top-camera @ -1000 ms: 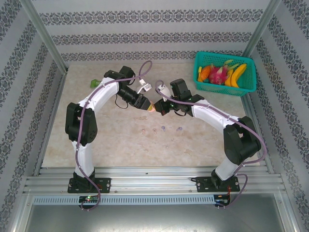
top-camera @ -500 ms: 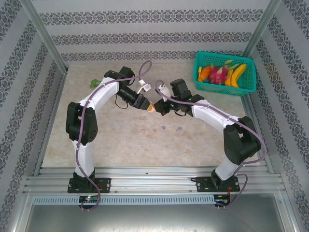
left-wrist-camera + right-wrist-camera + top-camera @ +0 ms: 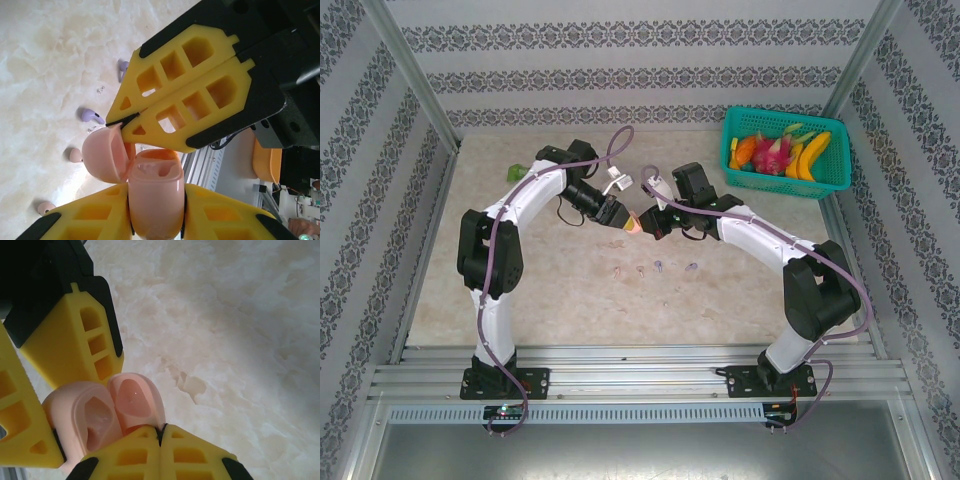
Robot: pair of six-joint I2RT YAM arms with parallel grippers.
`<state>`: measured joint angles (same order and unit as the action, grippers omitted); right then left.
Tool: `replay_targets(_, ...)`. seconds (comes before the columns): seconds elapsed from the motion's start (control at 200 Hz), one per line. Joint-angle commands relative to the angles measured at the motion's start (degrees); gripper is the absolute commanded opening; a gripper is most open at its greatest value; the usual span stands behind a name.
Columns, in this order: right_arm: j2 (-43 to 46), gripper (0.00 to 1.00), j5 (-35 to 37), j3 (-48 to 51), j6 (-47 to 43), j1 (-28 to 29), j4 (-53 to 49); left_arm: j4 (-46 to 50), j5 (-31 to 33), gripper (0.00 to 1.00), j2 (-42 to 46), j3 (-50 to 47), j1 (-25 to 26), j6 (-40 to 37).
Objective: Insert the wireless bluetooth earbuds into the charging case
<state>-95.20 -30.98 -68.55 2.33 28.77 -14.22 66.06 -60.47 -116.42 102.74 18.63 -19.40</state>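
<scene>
Where the left gripper hangs: over the middle of the tabletop, a little toward the far edge, pointing right.
Left gripper's hold: clamped on the pink charging case, with one yellow finger on each side of its body.
Case: lifted clear of the tabletop between the two grippers, its lid swung open on the hinge.
Right gripper: facing the left one with its fingers pressed together. The tips touch the lid's rim, but I cannot tell whether they nip it.
Pale pink earbuds: two, lying loose on the tabletop toward the near edge from the grippers, at the left end of a short row.
Lilac earbuds: two, in the same row to the right of the pink pair, also loose on the tabletop.
Earbuds and the grippers: all four lie below the raised case, apart from it and from every finger.
Basket: teal, in the far right corner of the tabletop, holding fruit and well apart from the grippers.
</scene>
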Motion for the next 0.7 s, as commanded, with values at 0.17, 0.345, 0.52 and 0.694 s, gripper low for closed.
replay_targets(0.17,-1.0,0.0,-0.7,-4.1,-2.6,1.2,-1.4,4.1,-5.4,0.29,-1.0,2.3,0.7,-3.3)
replay_targets(0.345,-1.4,0.0,-0.5,-4.6,-2.9,1.2,-1.8,4.3,-5.7,0.22,-1.4,2.3,0.6,-3.7)
replay_targets(0.52,-1.6,0.0,0.5,-5.0,-2.3,1.1,-1.7,4.1,-5.8,0.07,-1.2,1.6,0.6,-3.9)
replay_targets(0.694,0.0,0.21,-1.8,-4.7,0.3,-0.6,-1.0,-0.7,-5.0,0.0,1.3,-2.4,0.3,-1.7)
